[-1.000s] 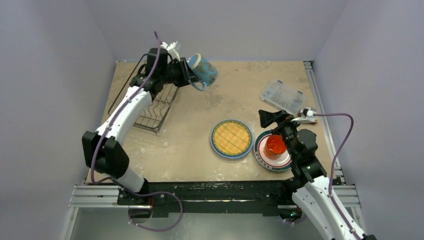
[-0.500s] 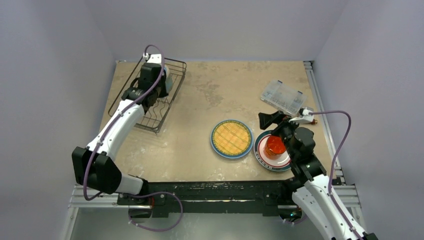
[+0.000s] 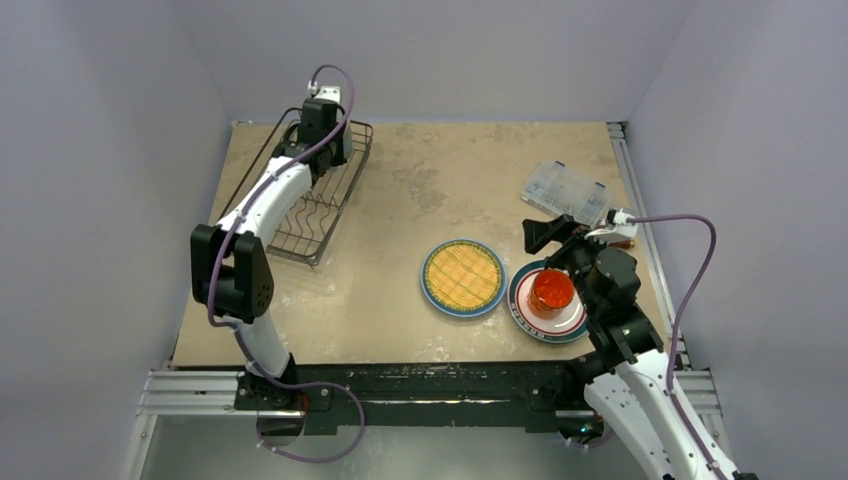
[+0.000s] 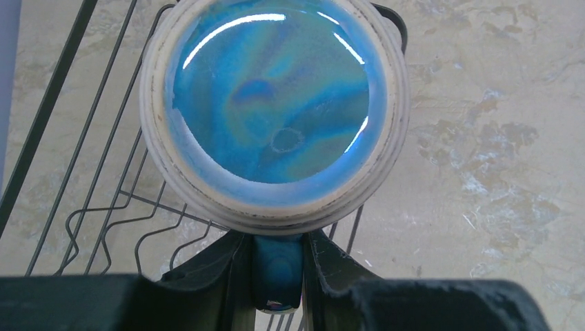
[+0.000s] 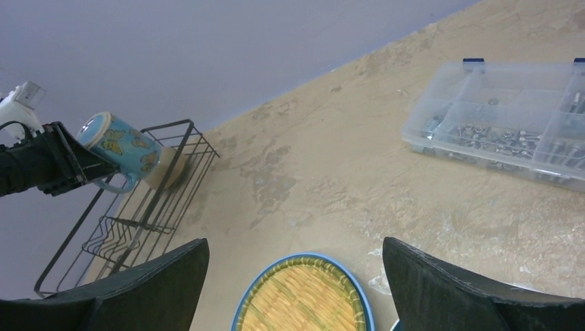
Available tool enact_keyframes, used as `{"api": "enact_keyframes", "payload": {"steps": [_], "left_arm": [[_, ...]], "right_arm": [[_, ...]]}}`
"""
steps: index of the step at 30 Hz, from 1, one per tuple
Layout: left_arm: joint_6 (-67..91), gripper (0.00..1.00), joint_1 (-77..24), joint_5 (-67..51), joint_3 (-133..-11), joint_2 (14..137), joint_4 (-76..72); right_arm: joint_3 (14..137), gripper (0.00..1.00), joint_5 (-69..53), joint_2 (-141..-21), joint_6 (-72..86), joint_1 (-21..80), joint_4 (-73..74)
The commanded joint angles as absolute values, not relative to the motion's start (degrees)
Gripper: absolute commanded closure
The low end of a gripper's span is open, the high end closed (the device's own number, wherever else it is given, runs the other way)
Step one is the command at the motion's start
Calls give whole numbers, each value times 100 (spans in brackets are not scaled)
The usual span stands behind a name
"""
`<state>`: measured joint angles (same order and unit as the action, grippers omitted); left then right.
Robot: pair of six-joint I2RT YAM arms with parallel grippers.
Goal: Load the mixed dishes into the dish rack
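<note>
My left gripper (image 4: 276,243) is shut on the handle of the blue mug (image 4: 274,103). It holds the mug tipped well over, over the far end of the black wire dish rack (image 3: 312,215). The right wrist view shows the mug (image 5: 121,151) above the rack (image 5: 131,219). In the top view the left gripper (image 3: 322,140) hides the mug. My right gripper (image 5: 295,252) is open and empty to the right of the yellow woven plate (image 3: 462,277). An orange cup (image 3: 551,291) stands on a white teal-rimmed plate (image 3: 530,318) beside it.
A clear plastic compartment box (image 3: 566,194) lies at the back right, near the table's right rail. The walls stand close behind the rack and along both sides.
My left arm has swung the mug left from beside the rack to over its far end. The right arm has barely moved.
</note>
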<state>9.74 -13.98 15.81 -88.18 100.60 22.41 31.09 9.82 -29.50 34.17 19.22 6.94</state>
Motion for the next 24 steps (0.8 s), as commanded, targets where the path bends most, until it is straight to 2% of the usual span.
{"api": "enact_keyframes", "payload": {"steps": [1,10,24], "left_arm": [[1105,100,-1218,1707,-9517,10234,1762],[1462,100,-1213,1515,-10327,11335,2563],[1749,100,-1121,1362,-11004,12121,2969]], "right_arm": [[3433,2,1216,-2956,3285,1931,840],[3710,2,1011,-3514,3349,1933,611],[3670,2,1050,-3559,3316,1936,596]]}}
